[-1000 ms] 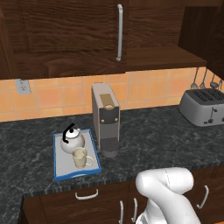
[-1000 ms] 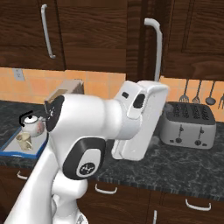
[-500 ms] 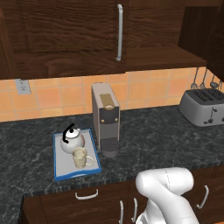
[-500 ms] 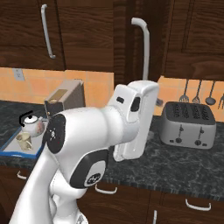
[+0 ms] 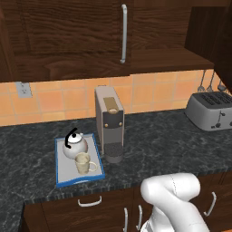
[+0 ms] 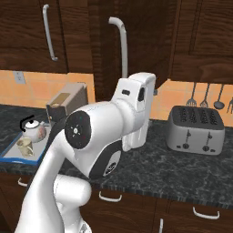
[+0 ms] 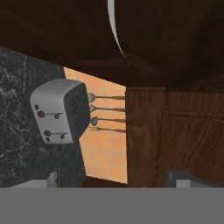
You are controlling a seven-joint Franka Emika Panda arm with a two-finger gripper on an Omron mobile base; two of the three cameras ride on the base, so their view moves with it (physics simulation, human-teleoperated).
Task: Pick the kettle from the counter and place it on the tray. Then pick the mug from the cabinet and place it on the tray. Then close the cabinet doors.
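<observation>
Cabinet (image 5: 68,36): the wall unit runs off the top of both base views, so I can't see its full height; its inside is partly hidden from me.
Cabinet doors: the left door (image 5: 77,31) sits flat with its silver bar handle (image 5: 123,34) facing out. The right door (image 6: 136,41) stands partly swung out, its curved handle (image 6: 119,45) just above my wrist; in my hand view its handle (image 7: 114,30) is cut by the top edge.
Counter (image 5: 172,145): dark speckled stone, its near edge partly blocked by my own arm in the right base view.
Toaster (image 6: 195,129): on the counter to the right, turned sideways in my hand view, with utensils (image 7: 107,113) hanging beside it.
Coffee machine (image 5: 109,122): upright, just right of the tray.
Tray (image 5: 63,170): on the counter, holding two things.
Kettle (image 5: 74,144): at the tray's back.
Mug (image 5: 84,163): in front of the kettle, close to it; touching or not, I can't tell.
My fingers: spread wide, holding nothing; my gripper (image 7: 116,181) barely peeks in at the bottom of my hand view.
</observation>
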